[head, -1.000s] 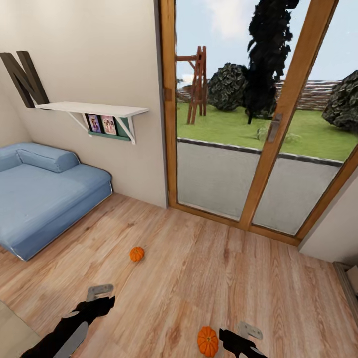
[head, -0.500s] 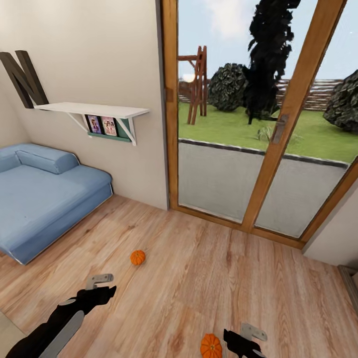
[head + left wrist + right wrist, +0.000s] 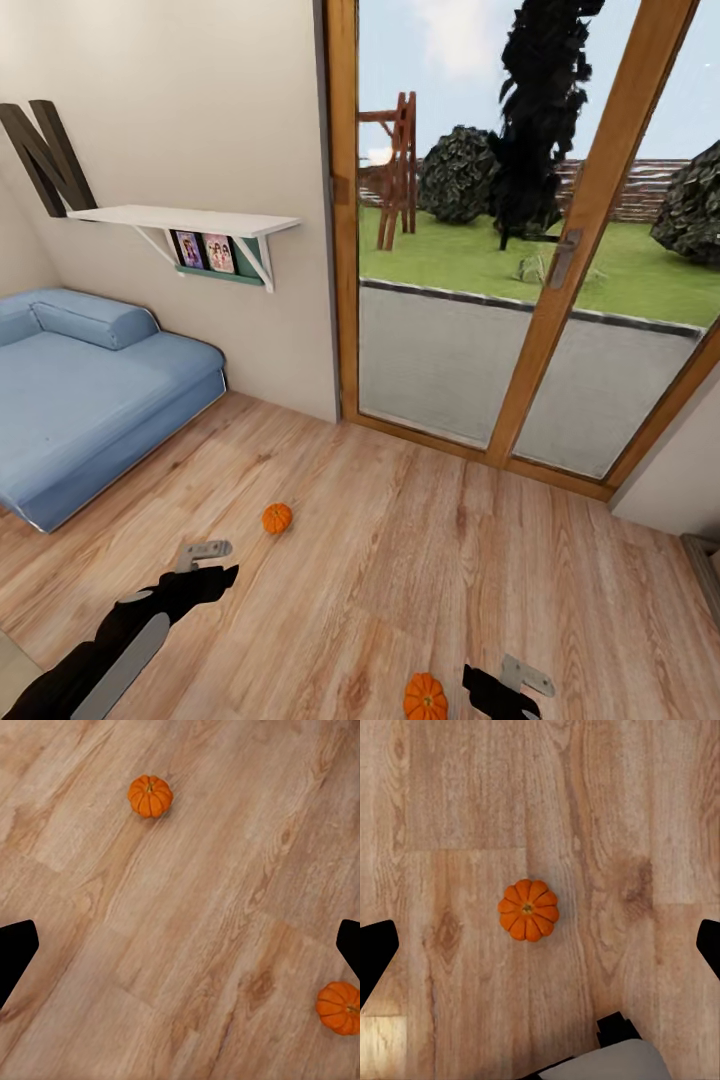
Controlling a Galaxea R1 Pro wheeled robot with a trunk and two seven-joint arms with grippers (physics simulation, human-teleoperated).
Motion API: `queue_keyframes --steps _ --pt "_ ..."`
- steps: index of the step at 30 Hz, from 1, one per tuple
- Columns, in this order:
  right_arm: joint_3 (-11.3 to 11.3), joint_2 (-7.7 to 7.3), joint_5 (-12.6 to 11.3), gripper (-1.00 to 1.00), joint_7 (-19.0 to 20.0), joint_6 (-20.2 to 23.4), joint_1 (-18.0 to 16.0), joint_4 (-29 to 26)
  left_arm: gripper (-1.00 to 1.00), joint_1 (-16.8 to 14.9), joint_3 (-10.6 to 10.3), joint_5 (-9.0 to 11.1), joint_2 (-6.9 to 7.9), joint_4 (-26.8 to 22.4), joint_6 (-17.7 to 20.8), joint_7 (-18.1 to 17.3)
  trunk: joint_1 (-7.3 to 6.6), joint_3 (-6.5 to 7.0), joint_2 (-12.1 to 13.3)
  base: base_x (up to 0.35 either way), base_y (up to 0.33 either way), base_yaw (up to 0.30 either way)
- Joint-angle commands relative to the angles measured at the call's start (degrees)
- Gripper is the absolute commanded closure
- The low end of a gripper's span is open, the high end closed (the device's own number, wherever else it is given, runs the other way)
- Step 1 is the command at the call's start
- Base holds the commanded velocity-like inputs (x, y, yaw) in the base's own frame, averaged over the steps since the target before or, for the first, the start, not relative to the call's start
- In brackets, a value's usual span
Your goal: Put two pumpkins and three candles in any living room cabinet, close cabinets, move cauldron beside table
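Observation:
Two small orange pumpkins lie on the wooden floor. One pumpkin (image 3: 277, 517) (image 3: 150, 795) is ahead of my left gripper (image 3: 210, 565) (image 3: 180, 949), which hangs open and empty above the boards. The nearer pumpkin (image 3: 425, 696) (image 3: 528, 910) (image 3: 339, 1007) sits just left of my right gripper (image 3: 512, 688) (image 3: 540, 945). That gripper is open too and looks straight down on the pumpkin from above, apart from it. The candles, cabinet, cauldron and table are out of view.
A blue sofa (image 3: 90, 400) stands at the left under a white wall shelf (image 3: 190, 218). A wood-framed glass door (image 3: 540, 300) fills the far wall. A dark furniture edge (image 3: 706, 565) shows at the right. Part of my own base (image 3: 611, 1061) shows in the right wrist view.
The camera has shifted slightly, so the whole picture moved. My right gripper sits lower and further right in the head view. Both pumpkins lie where they were on the floor.

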Motion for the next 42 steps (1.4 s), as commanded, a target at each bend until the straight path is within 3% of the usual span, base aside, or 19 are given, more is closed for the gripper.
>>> queue_keyframes --steps 1,6,10,15,23,42 --pt "0.48 -0.01 -0.57 -1.00 -0.05 -0.13 -0.03 -0.07 -1.00 -0.06 -0.17 0.63 0.06 -0.11 0.08 0.57 0.25 -0.29 -0.53 0.000 0.000 0.000" --pt "0.48 -0.02 -3.30 -1.00 2.75 -0.13 -0.03 0.10 -1.00 0.04 -0.18 0.71 0.17 -2.76 1.63 0.64 1.35 -1.19 -2.53 0.000 0.000 0.000" --pt "0.49 -0.02 -4.13 -1.00 3.19 -0.21 -0.03 1.10 -1.00 0.10 -0.27 0.81 -0.07 -3.66 2.80 0.66 2.23 -1.91 -4.14 0.000 0.000 0.000" --pt "0.49 -0.02 -4.32 -1.00 3.38 -0.06 -0.03 1.39 -1.00 0.14 -0.33 1.24 -0.17 -3.95 3.12 0.66 3.33 -2.81 -6.14 0.000 0.000 0.000" --pt "0.48 -0.02 -4.34 -1.00 4.60 0.12 -0.03 1.45 -1.00 0.28 -0.28 1.70 -1.76 -4.22 5.19 0.66 5.08 -4.24 -9.35 0.000 0.000 0.000" --pt "0.56 0.04 -4.17 -1.00 4.49 -0.04 -0.03 1.50 -1.00 0.26 -0.11 3.17 -1.79 -4.18 6.30 0.66 9.26 -7.65 -16.97 0.000 0.000 0.000"
